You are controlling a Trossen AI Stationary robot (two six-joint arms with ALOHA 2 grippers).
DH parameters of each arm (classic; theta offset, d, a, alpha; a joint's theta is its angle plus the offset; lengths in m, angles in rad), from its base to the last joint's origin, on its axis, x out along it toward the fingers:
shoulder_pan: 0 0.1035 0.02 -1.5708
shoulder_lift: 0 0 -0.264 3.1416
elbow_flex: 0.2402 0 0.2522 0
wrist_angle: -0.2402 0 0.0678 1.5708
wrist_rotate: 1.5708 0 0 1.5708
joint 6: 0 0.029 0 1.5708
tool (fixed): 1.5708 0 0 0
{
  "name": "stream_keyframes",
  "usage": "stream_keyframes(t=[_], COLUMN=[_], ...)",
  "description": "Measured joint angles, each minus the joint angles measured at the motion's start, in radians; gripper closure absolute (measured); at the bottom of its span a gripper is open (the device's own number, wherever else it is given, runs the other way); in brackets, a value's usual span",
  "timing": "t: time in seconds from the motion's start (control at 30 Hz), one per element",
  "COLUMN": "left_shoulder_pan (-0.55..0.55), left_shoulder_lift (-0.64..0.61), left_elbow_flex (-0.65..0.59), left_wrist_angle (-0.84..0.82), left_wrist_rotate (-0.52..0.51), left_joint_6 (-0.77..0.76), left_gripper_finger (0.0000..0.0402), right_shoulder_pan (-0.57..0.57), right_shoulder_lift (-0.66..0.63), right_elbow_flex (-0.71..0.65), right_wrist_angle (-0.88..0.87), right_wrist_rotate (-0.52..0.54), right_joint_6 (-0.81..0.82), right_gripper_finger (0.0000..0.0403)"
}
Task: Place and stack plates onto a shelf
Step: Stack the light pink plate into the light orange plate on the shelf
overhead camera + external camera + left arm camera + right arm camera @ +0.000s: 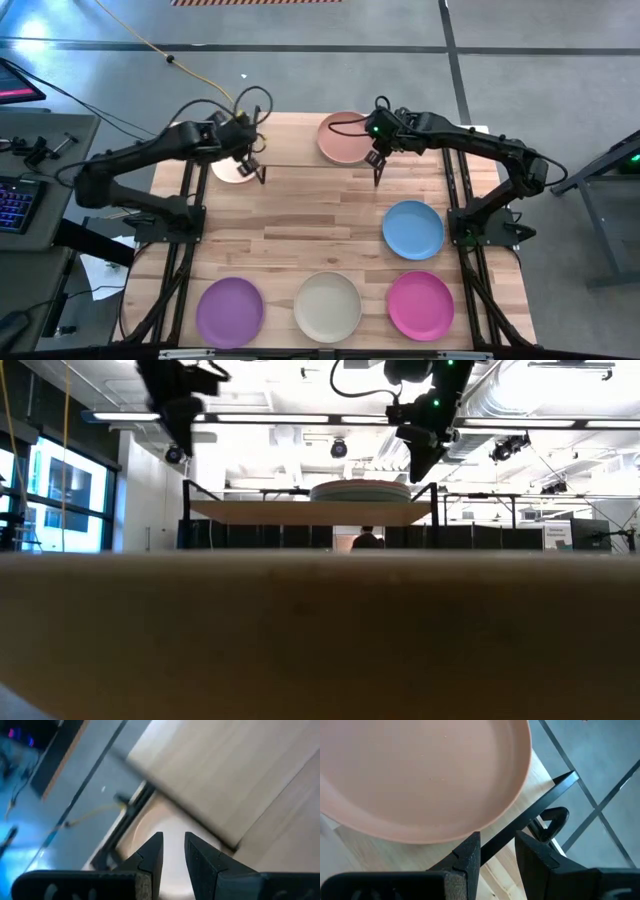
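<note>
Your right gripper point(497, 851) hung just past the near rim of the peach plate point(420, 775) on the shelf point(300, 155), jaws parted, gripping nothing. Your left gripper point(173, 851) stood ajar and empty over a pale plate point(233, 170) at the shelf's left end. Blue point(412, 229), purple point(229, 311), cream point(327, 305) and magenta point(420, 305) plates lay on the table point(300, 220). The low view hid the table behind its blurred near edge.

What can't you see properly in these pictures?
- High view: the pale plate is half covered by the left gripper.
- Low view: the table's near edge hides every plate lying on the table.
- Low view: the stack on the shelf shows edge-on, so its plates can't be counted.
</note>
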Motion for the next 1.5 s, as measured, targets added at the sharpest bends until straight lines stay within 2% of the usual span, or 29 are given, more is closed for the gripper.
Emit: stream_keyframes(t=[0.17, 0.37, 0.63, 1.0, 1.27, 1.43, 1.5], left_shoulder_pan=[0.021, 0.023, 0.028, 0.074, 0.115, 0.139, 0.141], left_shoulder_lift=[-0.063, -0.086, -0.085, -0.085, -0.082, -0.082, -0.082], left_elbow_flex=[-0.001, -0.096, -0.292, -0.452, -0.453, -0.453, -0.453], left_wrist_angle=[-0.156, -0.176, -0.024, -0.009, 0.017, 0.112, 0.114], left_wrist_rotate=[0.005, 0.095, 0.163, 0.17, 0.191, 0.323, 0.341], left_joint_6=[-0.112, -0.19, -0.172, -0.198, -0.214, -0.339, -0.378], left_gripper_finger=[0.033, 0.033, 0.033, 0.033, 0.033, 0.033, 0.033], right_shoulder_pan=[0.0, 0.0, 0.0, 0.0, 0.0, 0.0, 0.0], right_shoulder_lift=[0.0, 0.0, 0.0, 0.0, 0.0, 0.0, 0.0], right_elbow_flex=[0.0, 0.0, 0.0, 0.0, 0.0, 0.0, 0.0], right_wrist_angle=[0.0, 0.0, 0.001, 0.003, 0.004, 0.004, 0.004], right_wrist_rotate=[0.0, 0.0, 0.0, -0.03, -0.039, -0.039, -0.04], right_joint_6=[0.0, -0.001, -0.003, -0.004, -0.012, -0.03, -0.03], right_gripper_finger=[0.0299, 0.0299, 0.0299, 0.0299, 0.0299, 0.0299, 0.0299])
